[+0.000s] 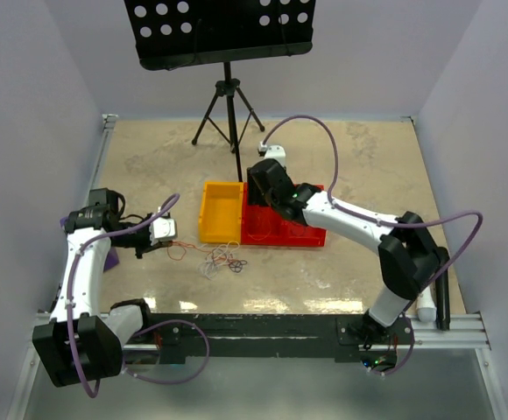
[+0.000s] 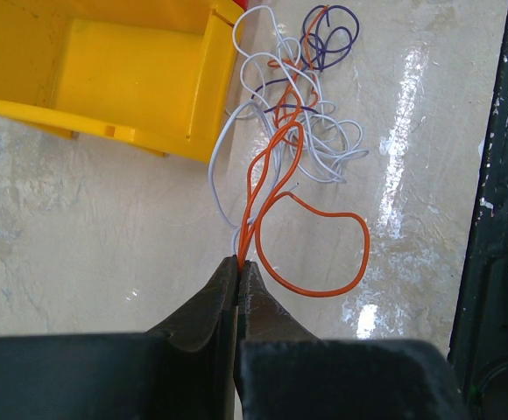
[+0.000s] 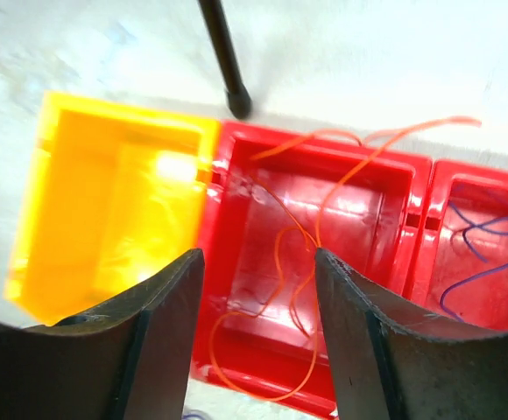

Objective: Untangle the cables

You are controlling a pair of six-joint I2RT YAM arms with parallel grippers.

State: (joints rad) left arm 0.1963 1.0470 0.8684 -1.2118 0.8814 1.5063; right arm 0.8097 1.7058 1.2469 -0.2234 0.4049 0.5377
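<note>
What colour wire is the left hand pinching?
Orange wire, in the left hand; left wrist view shows it best.

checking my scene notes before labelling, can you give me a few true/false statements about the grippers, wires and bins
1. The left gripper is shut on an orange wire. True.
2. The right gripper is clamped on a purple wire. False: it is open above the red bin and holds nothing.
3. The white wires lie inside the yellow bin. False: they lie on the table beside it, and the bin looks empty.
4. Orange strands lie in the red bin next to the yellow one. True.
</note>
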